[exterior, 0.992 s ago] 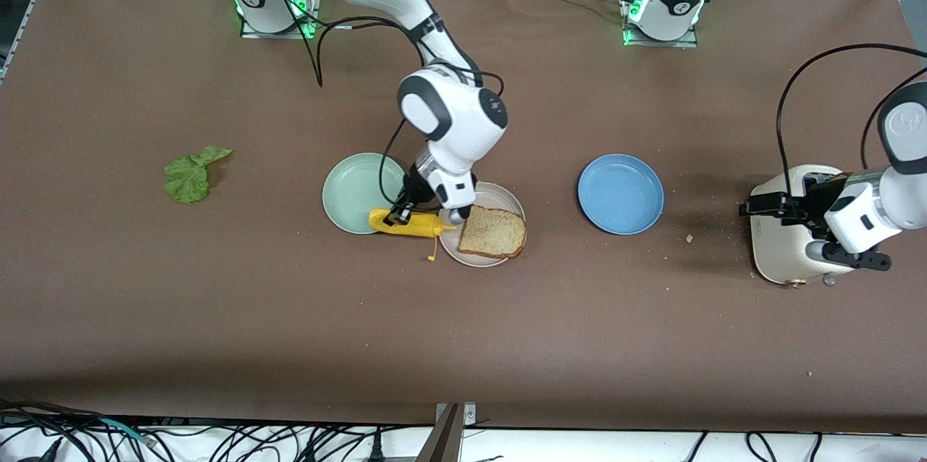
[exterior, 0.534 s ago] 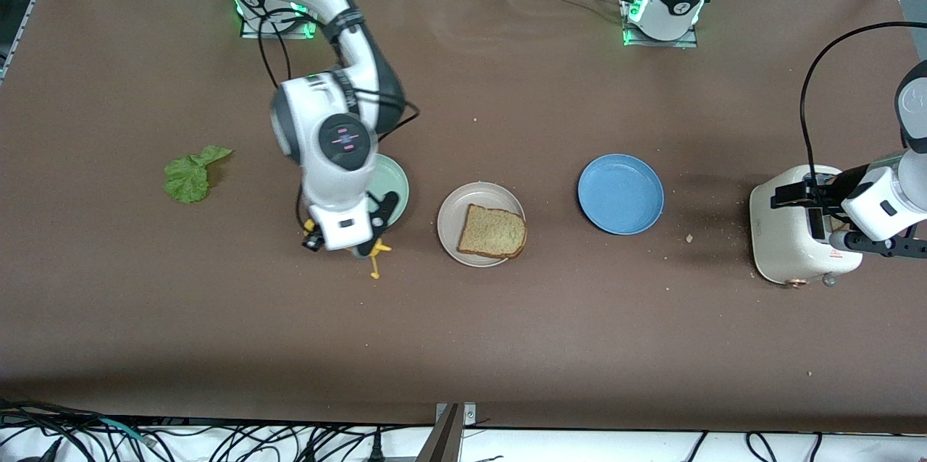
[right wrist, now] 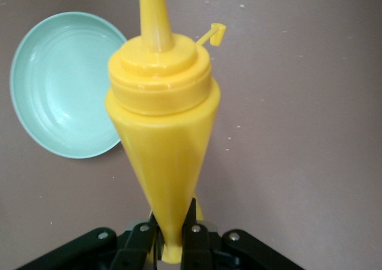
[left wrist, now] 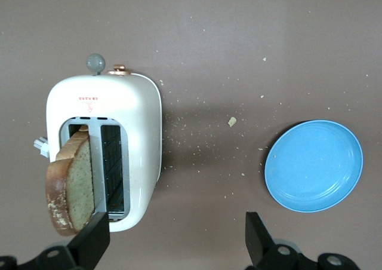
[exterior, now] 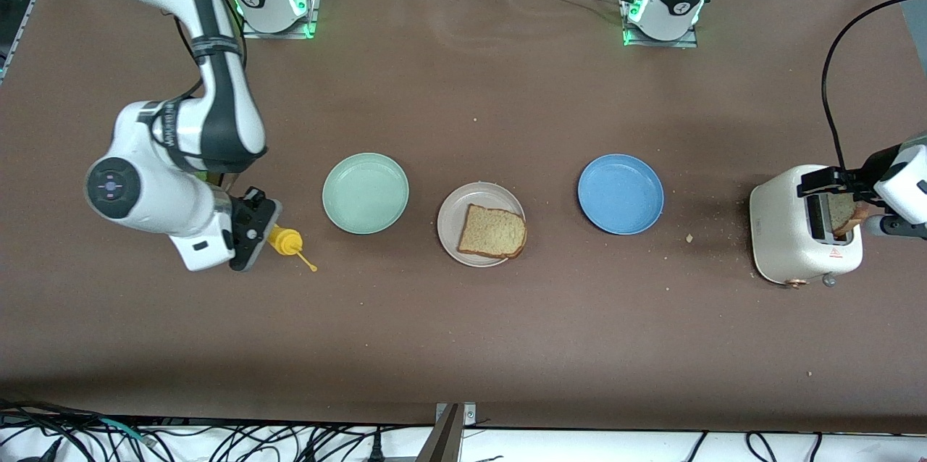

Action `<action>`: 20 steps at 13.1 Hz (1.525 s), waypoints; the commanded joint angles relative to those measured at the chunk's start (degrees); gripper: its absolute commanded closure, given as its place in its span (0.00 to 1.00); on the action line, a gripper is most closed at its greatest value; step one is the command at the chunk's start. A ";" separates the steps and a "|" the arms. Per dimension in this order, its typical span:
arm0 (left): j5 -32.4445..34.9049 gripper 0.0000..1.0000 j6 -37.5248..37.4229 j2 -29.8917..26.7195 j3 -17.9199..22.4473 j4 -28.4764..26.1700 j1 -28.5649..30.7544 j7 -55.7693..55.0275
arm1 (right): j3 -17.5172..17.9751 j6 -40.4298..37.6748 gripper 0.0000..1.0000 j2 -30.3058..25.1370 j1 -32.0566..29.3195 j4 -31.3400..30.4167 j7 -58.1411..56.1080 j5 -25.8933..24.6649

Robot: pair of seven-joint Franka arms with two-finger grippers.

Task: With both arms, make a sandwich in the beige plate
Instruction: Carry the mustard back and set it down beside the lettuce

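- The counter (exterior: 463,332) carries everything, and the beige plate (exterior: 455,203) near its middle serves as the landmark.
- The toaster (exterior: 793,245) stands well apart from the beige plate, toward the left arm's end, with crumbs scattered on the counter beside it.
- The blue plate (exterior: 621,193) and the green plate (exterior: 366,192) flank the beige plate, blue on the toaster's side, and both lie bare.
- The beige plate holds one bread slice (exterior: 492,232), so the sandwich looks only begun; I cannot tell whether sauce is on it.
- The left pincer (left wrist: 173,231) is over the toaster, its fingers spread wide, well above a second bread slice (left wrist: 70,189) that leans out of the slot, probably lined up for lifting toward the beige plate.
- The right pincer (exterior: 250,230) is over the counter, on the green plate's side of the beige plate, pinching the tail of a yellow sauce bottle (right wrist: 160,120) with its nozzle pointing toward the plates, likely being carried aside.
- A lettuce leaf lies on the counter, mostly hidden under the right arm.
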 commanded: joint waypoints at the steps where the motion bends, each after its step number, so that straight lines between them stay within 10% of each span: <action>1: 2.20 0.00 -0.81 -0.71 -0.34 -0.23 0.51 -0.94 | 1.07 1.67 1.00 -4.70 -4.88 -9.96 -13.68 12.28; 4: 2.29 0.00 -0.81 -0.71 -0.34 -0.23 0.60 -0.85 | 1.07 0.89 1.00 -4.44 -10.95 -17.61 -31.79 27.68; 10: 2.29 0.00 -0.81 -0.80 -0.34 -0.23 1.13 -0.85 | 1.07 -6.32 1.00 -4.52 -16.41 -26.41 -53.16 38.67; 17: 2.29 0.00 -0.81 -0.80 -0.34 -0.23 1.13 -0.85 | 1.07 -8.44 1.00 -2.25 -20.37 -29.41 -62.95 40.63; 20: 2.29 0.00 -0.81 -0.80 -0.34 -0.23 1.13 -0.85 | 1.33 -8.44 0.76 0.39 -20.37 -29.41 -66.55 44.32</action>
